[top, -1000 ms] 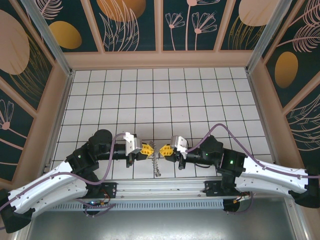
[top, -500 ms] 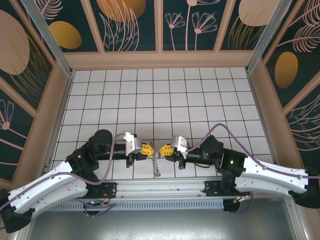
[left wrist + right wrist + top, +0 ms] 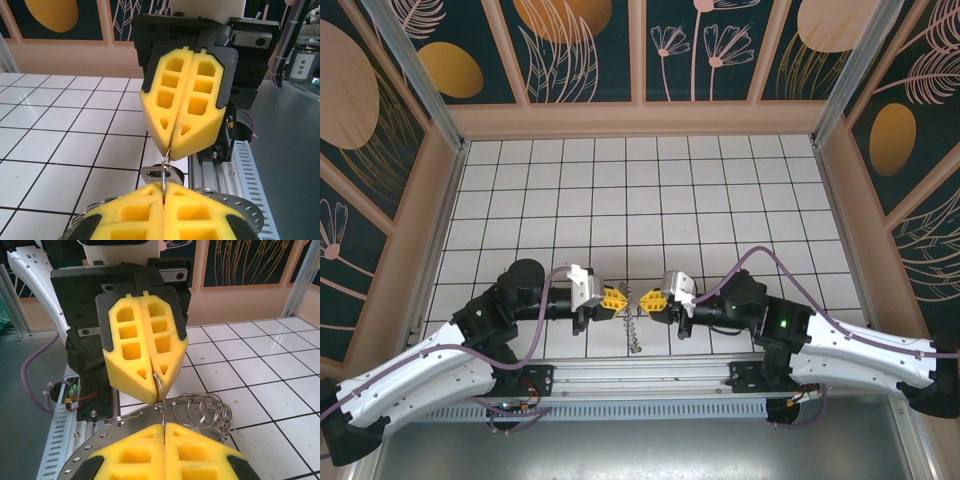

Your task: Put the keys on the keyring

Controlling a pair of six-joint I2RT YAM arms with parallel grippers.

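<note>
At the near edge of the table [image 3: 650, 200] a metal rail [image 3: 640, 372] runs just beneath the work, and a strand of the keyring [image 3: 635, 336] dangles toward it. Just beyond, the left gripper [image 3: 618, 299] and the right gripper [image 3: 646, 300] meet almost tip to tip. Both pairs of yellow fingers [image 3: 130, 340] are pressed together, each pinching the same thin wire loop of the keyring, which bridges the small gap between them. The wire's long axis runs from one tip to the other, so neither arm is the nearer.

In the left wrist view a silvery key [image 3: 159, 174] sits just behind that wire, between the tips; I cannot tell whether it is threaded on. A cluster of small loops hangs beside the right gripper's fingers.

The next move probably means working the key along the wire, and there looks to be very little slack. Past the grippers the tiled table lies open to the far wall [image 3: 640, 118], so the rail is the tight side.
</note>
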